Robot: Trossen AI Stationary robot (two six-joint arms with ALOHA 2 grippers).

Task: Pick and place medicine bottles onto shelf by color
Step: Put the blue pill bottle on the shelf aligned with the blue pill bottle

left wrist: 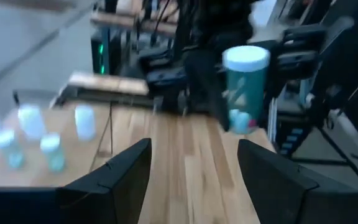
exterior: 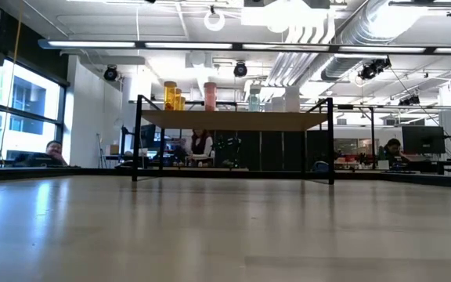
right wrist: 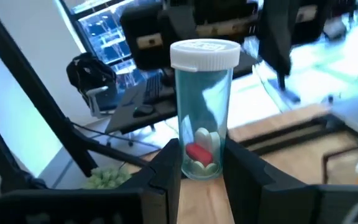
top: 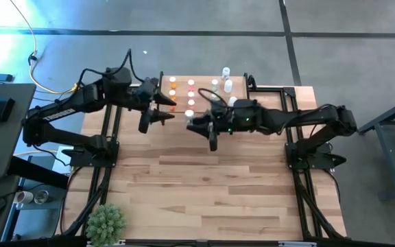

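Note:
The shelf (top: 204, 110) stands at the table's far middle. Orange (top: 173, 81), pink (top: 191, 84), white (top: 189, 103) and clear bottles (top: 228, 86) stand on it in rows; in the low view they show on its top (exterior: 210, 95). My right gripper (right wrist: 201, 168) is just in front of the shelf (top: 193, 124), shut on a green-tinted bottle (right wrist: 204, 106) with a white cap and red and white pills. My left gripper (top: 168, 110) is open and empty at the shelf's left front corner, facing that bottle (left wrist: 246, 81). My right gripper pinches the bottle's lower part (right wrist: 199, 163) between its two fingers, one on each side of the wall. The fingers come about level from the table's right side. The bottle stands upright above them, cap up.
A green plant (top: 106, 221) sits at the table's near left corner. Black frame rails run along the table's left (top: 105, 158) and right (top: 300, 185) sides. People sit in the room beyond the table (exterior: 53, 153).

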